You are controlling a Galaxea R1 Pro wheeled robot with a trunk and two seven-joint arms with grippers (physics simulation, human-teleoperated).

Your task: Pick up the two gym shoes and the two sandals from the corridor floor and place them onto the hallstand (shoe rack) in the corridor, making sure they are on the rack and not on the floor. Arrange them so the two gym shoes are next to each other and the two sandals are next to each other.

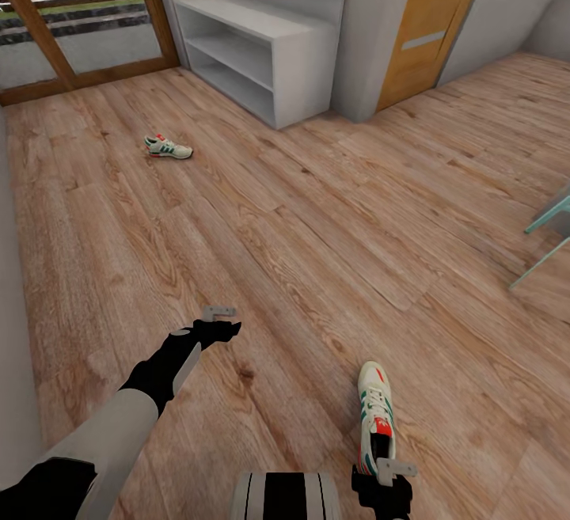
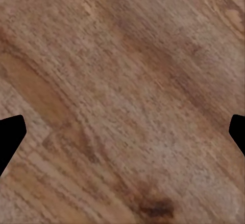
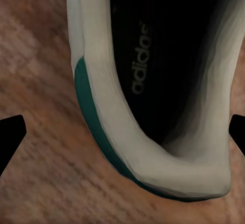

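Hovering spread over the near gym shoe's (image 1: 374, 413) heel collar (image 3: 168, 157), the right gripper (image 1: 389, 476) is shown unclosed; a light, pliable upper is judged best pinched at that stiffer rim.

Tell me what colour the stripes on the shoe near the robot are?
Green, on the cream-white gym shoe; the head view shows them best.

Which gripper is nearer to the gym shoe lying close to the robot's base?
Right. The right gripper sits directly over the heel of the near gym shoe, open around it. The left gripper hangs over bare corridor floor, well off to the shoe's left.
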